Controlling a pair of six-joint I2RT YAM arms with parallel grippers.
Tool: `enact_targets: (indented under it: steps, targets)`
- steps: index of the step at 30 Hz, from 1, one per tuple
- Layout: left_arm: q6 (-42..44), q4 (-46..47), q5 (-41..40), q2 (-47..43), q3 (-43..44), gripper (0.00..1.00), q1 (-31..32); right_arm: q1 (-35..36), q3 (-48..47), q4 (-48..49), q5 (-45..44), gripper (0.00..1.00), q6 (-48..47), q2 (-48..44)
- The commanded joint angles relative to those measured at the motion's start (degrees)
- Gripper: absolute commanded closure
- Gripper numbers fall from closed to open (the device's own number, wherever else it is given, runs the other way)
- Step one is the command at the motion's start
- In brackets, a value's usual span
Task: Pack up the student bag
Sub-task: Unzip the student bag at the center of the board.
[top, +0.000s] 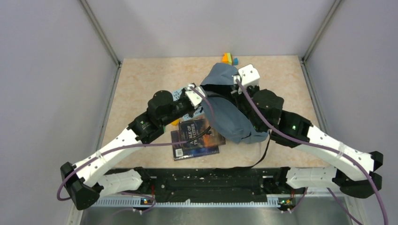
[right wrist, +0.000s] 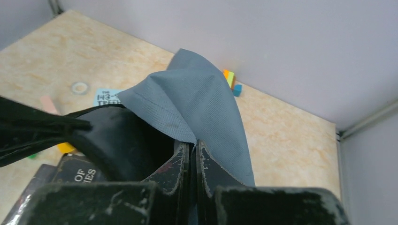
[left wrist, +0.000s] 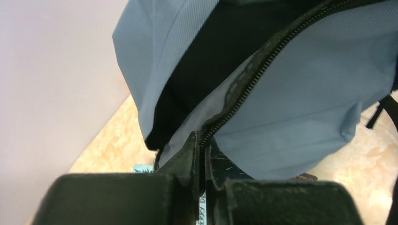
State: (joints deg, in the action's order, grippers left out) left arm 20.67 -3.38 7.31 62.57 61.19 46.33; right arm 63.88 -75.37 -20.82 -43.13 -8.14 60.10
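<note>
The grey-blue student bag is held up off the table between both arms, its mouth open and dark inside. My left gripper is shut on the bag's zipper edge at the left of the opening. My right gripper is shut on the bag's fabric rim at the far side. A dark book lies flat on the table under the bag, also seen in the right wrist view. The bag's black strap hangs toward the near edge.
Small coloured blocks sit at the far wall. A light blue book, a small ring, a pink eraser and a yellow piece lie on the table left of the bag. Walls enclose the table.
</note>
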Motion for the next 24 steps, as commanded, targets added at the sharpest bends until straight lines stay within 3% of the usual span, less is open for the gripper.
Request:
enact_targets:
  steps: [1,11,17,24]
  targets:
    - [-4.70,-0.63,-5.12,-4.42,-5.17,1.00,0.43,-1.71,-3.66,1.09,-8.51,1.00,-2.32,3.39]
    - [-21.38,2.56,-13.01,-10.99,-24.05,1.00,0.45,-18.47,-10.71,0.27,2.59,1.00,1.98,8.48]
    - [-30.10,4.08,-11.99,-9.15,-29.73,1.00,1.58,-19.93,-11.72,3.95,-1.11,1.00,0.63,8.19]
    - [-31.43,5.22,-14.08,-6.00,-29.84,0.98,3.67,-19.93,-9.94,4.82,2.48,1.00,1.98,4.74]
